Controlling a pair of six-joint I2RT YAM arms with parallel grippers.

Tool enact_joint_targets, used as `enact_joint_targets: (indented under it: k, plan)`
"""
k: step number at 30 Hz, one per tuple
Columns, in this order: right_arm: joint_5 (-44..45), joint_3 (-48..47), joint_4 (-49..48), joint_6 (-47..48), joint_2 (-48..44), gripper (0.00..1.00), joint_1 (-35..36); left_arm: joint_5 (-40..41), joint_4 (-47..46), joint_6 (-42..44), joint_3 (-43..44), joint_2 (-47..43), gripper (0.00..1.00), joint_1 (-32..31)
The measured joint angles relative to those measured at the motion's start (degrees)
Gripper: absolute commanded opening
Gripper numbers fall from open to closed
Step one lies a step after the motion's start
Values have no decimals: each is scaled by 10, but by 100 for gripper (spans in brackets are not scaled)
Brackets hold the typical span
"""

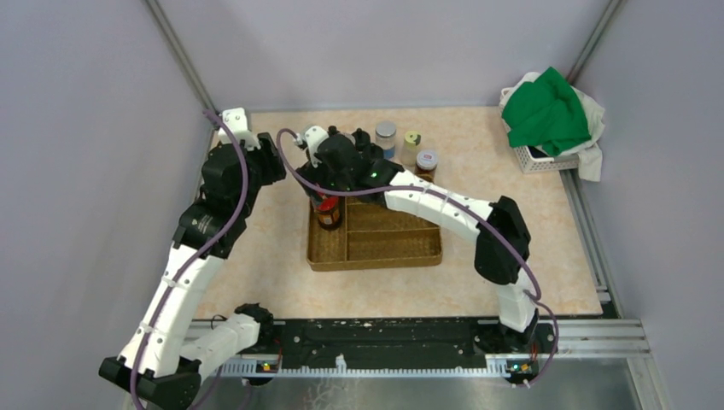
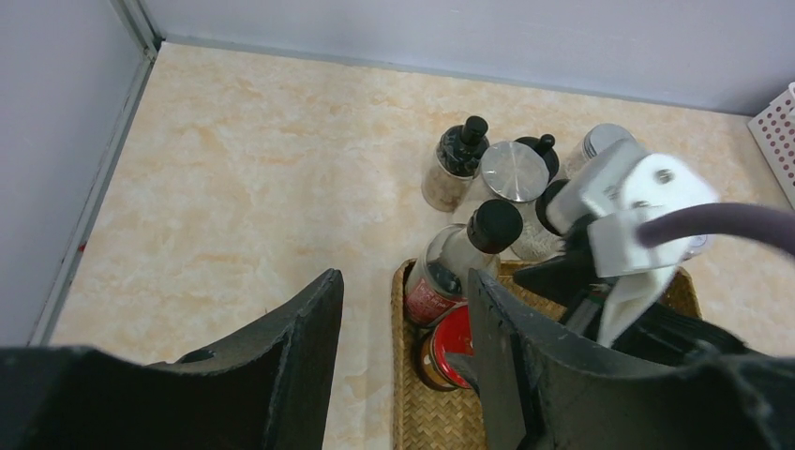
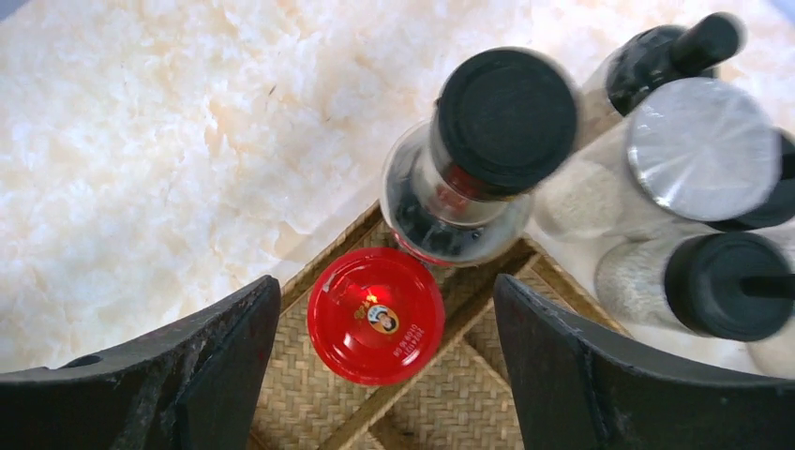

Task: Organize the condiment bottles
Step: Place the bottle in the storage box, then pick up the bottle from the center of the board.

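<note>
Robot lab cell: grey panel walls (image 1: 85,128), aluminium rail (image 1: 589,337), marble-print tabletop (image 1: 536,258).

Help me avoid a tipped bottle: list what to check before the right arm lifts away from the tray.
1. Right gripper jaws open, not touching the red-lidded jar: ok.
2. Red-lidded jar upright inside the wooden tray: ok.
3. Tall black-capped bottle standing flat in the tray's corner: cannot tell; it looks tilted in the left wrist view.
4. Left gripper open and empty: ok.
5. Silver-lidded jar outside the right jaws: ok.
</note>
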State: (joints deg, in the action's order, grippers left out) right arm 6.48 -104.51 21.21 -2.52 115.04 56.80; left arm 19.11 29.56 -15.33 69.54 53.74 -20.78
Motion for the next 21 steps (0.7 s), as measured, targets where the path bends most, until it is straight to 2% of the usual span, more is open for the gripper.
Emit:
enact_joint_targets:
  k: [5,9,12,15,18,21]
  plan:
    - [41,-38,54,11,-40,76,0,0,-9,4,0,11,58,0]
    - [63,-84,89,11,-83,74,-27,-3,-19,18,18,68,59,0]
    - [66,-85,94,3,-120,73,-85,-13,-21,35,64,146,59,0]
    - [63,-93,104,-13,-127,73,-174,-21,-17,50,116,226,59,0]
    - [61,-108,122,-22,-104,73,-243,-24,-16,60,178,306,59,2]
    - [50,-139,144,-22,-57,73,-272,-33,-17,67,211,354,58,6]
